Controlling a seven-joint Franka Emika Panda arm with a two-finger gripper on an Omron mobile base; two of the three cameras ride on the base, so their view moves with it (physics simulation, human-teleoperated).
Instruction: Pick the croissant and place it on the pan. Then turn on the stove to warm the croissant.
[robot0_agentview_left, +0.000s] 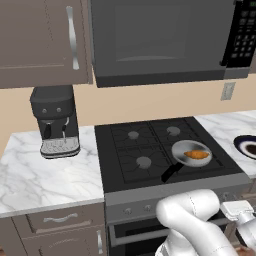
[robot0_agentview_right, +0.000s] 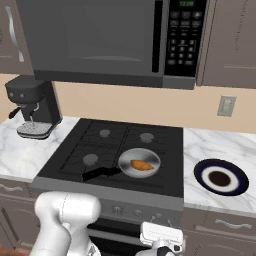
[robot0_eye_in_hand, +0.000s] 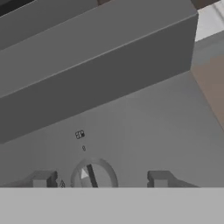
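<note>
Grey knob (robot0_eye_in_hand: 94, 176) half cut off

A golden-orange croissant (robot0_agentview_left: 197, 155) lies in a shiny silver-grey pan (robot0_agentview_left: 191, 152) with a black handle, on a black stove (robot0_agentview_left: 160, 149) with a grey front panel, between white grey-veined marble counter (robot0_agentview_left: 47, 172) stretches.

Location: domestic kitchen. Evidence: stove (robot0_agentview_left: 165, 150) set in a marble counter (robot0_agentview_left: 45, 170), microwave (robot0_agentview_left: 160, 40) at 12 o'clock above. Coffee machine (robot0_agentview_left: 55, 122) at 10 o'clock, under wall cabinets (robot0_agentview_left: 40, 40).
</note>
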